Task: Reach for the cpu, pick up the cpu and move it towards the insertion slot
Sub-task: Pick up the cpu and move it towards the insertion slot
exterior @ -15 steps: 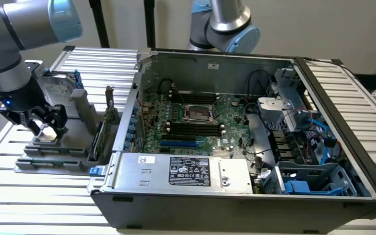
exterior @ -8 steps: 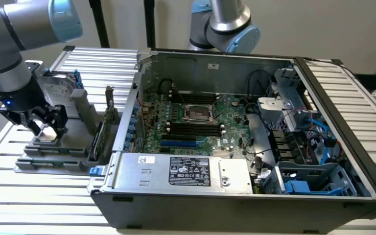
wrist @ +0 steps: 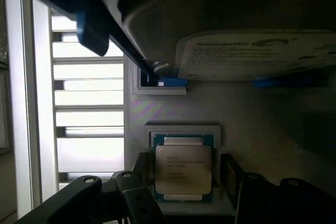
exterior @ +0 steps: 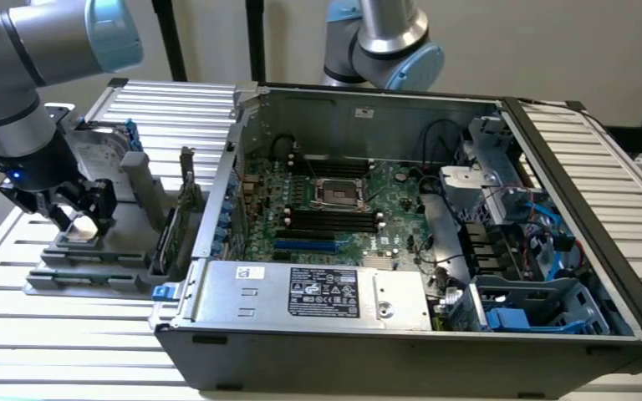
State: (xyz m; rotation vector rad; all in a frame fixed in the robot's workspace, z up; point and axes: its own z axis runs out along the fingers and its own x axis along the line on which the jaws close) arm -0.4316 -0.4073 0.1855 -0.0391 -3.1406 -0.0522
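Ext. view, L to R: claw [exterior: 76,215] low over grey tray [exterior: 87,271] on table [exterior: 64,351], hard drive [exterior: 100,159] just behind; then open computer case [exterior: 588,167] w/ socket [exterior: 341,194] mid-board, well apart from claw. Chip [wrist: 182,167] lies flat in tray recess, metal top up; recess prob. there to fix its position for pickup. Claw open, fingers [wrist: 229,174] flanking chip's two slightly longer edges, not seen pressing; long axis thus runs along finger faces, grip set across short width.
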